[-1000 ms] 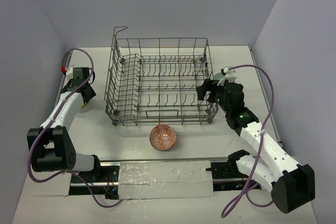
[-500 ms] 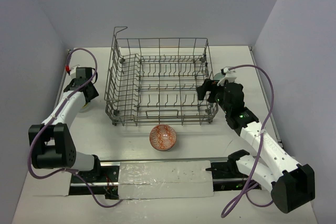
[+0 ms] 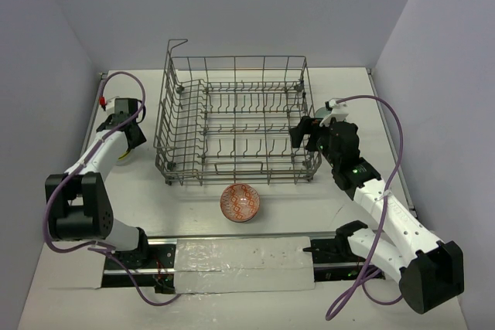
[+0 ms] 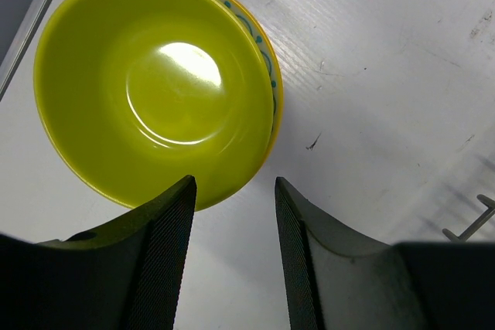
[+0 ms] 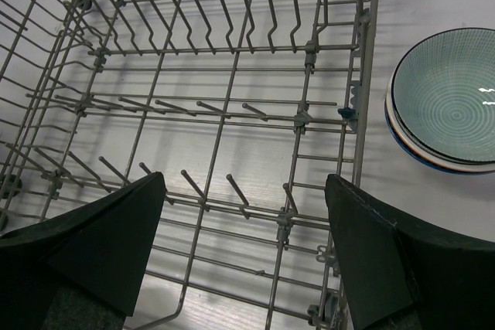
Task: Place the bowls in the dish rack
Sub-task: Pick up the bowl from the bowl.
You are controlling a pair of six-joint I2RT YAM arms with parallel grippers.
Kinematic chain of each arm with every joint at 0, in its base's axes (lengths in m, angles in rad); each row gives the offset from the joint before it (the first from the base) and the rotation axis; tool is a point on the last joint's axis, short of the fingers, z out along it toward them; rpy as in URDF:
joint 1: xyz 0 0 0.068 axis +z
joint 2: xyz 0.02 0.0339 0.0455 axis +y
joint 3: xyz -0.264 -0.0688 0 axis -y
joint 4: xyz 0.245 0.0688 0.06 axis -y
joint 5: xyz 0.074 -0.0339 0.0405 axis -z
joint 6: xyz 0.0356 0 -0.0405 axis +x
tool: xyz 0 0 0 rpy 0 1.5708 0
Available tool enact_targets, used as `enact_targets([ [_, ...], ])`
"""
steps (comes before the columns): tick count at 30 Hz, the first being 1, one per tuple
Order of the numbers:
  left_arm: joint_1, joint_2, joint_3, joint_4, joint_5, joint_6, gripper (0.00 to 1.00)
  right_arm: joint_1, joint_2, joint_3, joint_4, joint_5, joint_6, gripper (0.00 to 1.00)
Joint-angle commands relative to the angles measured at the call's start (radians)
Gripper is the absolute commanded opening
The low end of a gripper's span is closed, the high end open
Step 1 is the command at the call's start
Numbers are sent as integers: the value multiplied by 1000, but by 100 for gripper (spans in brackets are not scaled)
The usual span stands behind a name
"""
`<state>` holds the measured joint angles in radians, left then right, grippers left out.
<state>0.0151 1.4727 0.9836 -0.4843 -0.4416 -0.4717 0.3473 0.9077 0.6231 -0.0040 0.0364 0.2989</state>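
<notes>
At 9 o'clock of the grey wire dish rack [image 3: 236, 125], a glossy lime bowl [image 4: 155, 83] sits by the counter [image 3: 340, 90] edge, its rim below the half-spread, empty left pincer [image 4: 233, 191]. Over the tines [image 5: 232, 110] the right pincer [image 5: 244, 183] gapes wide, empty. A ribbed teal bowl [image 5: 452, 106] lies at 3 o'clock and a red-white bowl [image 3: 240, 202] at 6, with open counter around it.

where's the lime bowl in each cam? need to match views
Left wrist: lime bowl upper left, just beyond the left gripper.
Top external: yellow sliver under that gripper, left of the dish rack.
Right wrist: not in it.
Shared landmark: the dish rack, centre of top, filling right wrist; likely the wire stub at left wrist's right edge.
</notes>
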Motion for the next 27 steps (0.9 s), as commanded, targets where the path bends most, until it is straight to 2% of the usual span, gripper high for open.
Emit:
enact_targets([
  [1,0,3,41,1,-23,7,50,4,-1,59,16,2,0,91],
  [8,0,15,50,-13,-49,2,46,4,-1,58,16,2,2,91],
  [18,0,24,53,-17,-42,1,44,4,-3,56,16,5,0,91],
  [25,0,23,49,-13,-31,8,31,4,-3,58,13,8,0,91],
  [27,0,23,50,-11,-32,8,31,4,-1,59,15,8,-1,91],
])
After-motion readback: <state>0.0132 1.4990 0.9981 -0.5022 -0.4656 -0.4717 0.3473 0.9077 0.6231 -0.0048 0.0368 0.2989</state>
